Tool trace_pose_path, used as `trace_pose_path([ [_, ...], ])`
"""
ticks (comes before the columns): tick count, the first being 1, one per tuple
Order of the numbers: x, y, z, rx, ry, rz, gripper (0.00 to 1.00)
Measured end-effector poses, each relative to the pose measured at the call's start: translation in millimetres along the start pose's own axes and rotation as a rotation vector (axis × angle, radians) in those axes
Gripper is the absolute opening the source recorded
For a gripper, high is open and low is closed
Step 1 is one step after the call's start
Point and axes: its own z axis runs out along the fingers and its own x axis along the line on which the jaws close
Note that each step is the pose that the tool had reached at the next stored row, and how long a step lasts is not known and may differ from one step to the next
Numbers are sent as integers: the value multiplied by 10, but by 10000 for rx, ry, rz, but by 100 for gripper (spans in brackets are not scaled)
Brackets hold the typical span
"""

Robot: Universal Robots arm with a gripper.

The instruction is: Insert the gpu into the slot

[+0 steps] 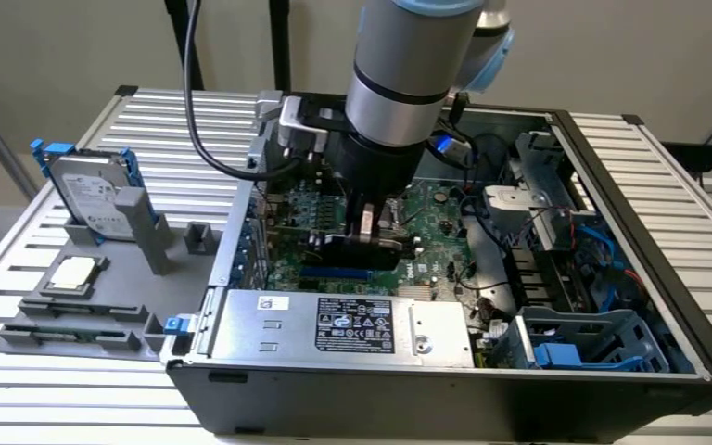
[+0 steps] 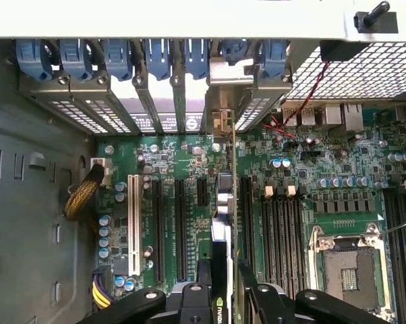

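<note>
Slatted metal table carries the open black pc case. Its side panel is off, so I have free entry from above. Arm reaches straight in. Gripper jaws are clamped on the gpu, card standing on edge. Blue slot lies right under the card's lower edge, and I cannot tell if they touch. Part of the strip shows toward the exterior view's left. Silver power supply sits just beside the slot, so it is tight on that side. In the wrist view, gripper fingers flank the gpu, bracket end near the rear slot covers. Black connector strips run parallel on both sides, with memory strips near.
</note>
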Motion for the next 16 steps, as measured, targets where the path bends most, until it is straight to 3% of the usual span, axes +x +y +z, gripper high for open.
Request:
trace_pose_path([
  [16,-9,2,77,0,4,1,26],
])
